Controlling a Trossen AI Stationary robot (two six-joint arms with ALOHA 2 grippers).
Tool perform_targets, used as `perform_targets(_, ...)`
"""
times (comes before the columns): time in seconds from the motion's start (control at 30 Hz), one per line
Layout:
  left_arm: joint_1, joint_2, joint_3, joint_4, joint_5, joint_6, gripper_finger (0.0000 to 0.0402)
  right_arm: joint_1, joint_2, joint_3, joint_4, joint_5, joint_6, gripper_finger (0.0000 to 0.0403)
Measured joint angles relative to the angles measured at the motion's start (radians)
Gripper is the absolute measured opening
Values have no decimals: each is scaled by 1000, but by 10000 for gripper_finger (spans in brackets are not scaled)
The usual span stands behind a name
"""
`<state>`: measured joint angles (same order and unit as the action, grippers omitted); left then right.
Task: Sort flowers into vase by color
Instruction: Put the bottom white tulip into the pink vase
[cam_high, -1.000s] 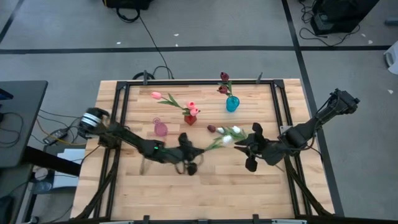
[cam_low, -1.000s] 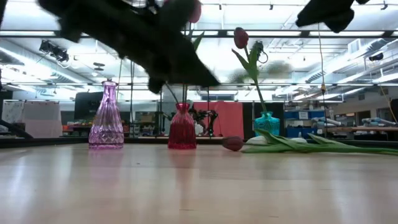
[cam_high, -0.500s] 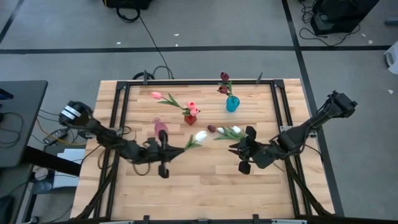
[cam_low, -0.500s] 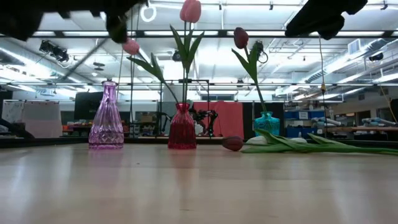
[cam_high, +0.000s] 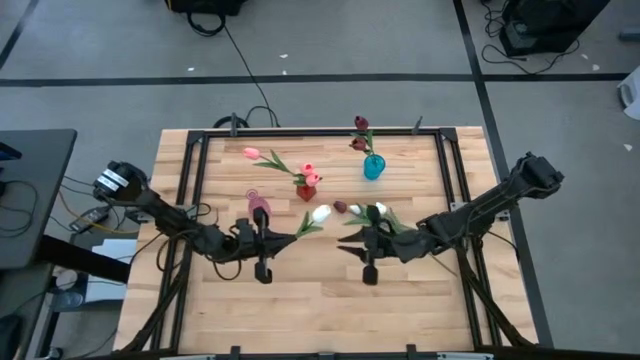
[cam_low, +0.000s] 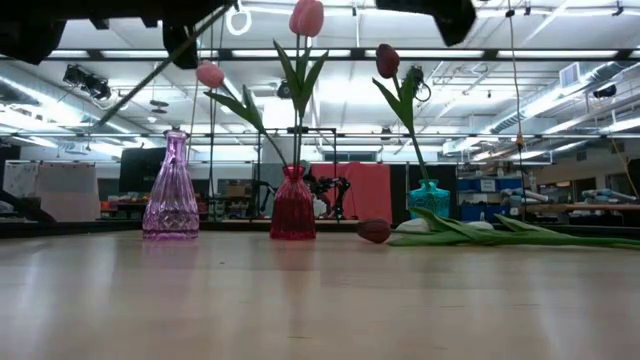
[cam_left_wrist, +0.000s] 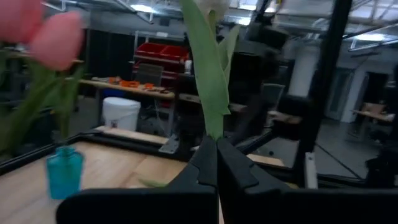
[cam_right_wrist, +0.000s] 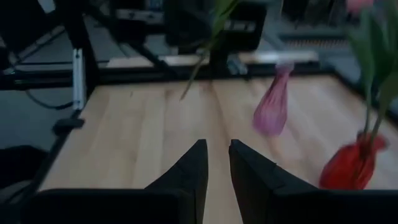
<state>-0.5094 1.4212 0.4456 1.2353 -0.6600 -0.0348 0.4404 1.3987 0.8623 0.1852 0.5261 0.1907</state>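
Note:
My left gripper (cam_high: 268, 243) is shut on a white tulip (cam_high: 321, 213), raised over the table just near of the purple vase (cam_high: 259, 206). My right gripper (cam_high: 358, 250) is open and empty. It hovers near of two white tulips (cam_high: 372, 210) and a maroon tulip (cam_high: 340, 207) that lie flat on the wood. The red vase (cam_high: 306, 190) stands with pink tulips (cam_high: 309, 173) stuck in it. Maroon tulips (cam_high: 360, 124) stand in the teal vase (cam_high: 373, 166). My left gripper pinches the white tulip's green stem (cam_left_wrist: 212, 127) between its two fingertips (cam_left_wrist: 205, 163), high on the stem and near the head. The fingers come roughly level from the table's left. The tulip is lifted clear and slants up toward the right, head (cam_high: 321, 213) foremost.
The three vases stand in a loose row across the table's far half: purple (cam_low: 171, 190), red (cam_low: 292, 205), teal (cam_low: 430, 197). The lying tulips (cam_low: 470, 236) stretch toward the right. A black frame rail (cam_high: 300, 131) runs round the table. Bare wood (cam_high: 320, 300) fills the near half.
My left gripper has carried the white tulip from the table's middle toward the left, up to the purple vase, and is still moving. My right gripper has moved left, to a spot near of the lying tulips.

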Motion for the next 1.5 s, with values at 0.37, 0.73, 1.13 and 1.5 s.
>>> perform_targets(0.37,19,131,93,2,21,8,3,-60,83,1,336,-108,-146,133)
perform_targets(0.73,25,186,146,2,49,33,5,-60,141,0,502,-75,-245,146)
perform_targets(1.13,26,186,146,0,52,31,5,-59,141,0,525,-49,-266,51)
perform_targets(1.5,23,180,146,-112,26,-80,143,-56,105,0,404,-34,-225,32)
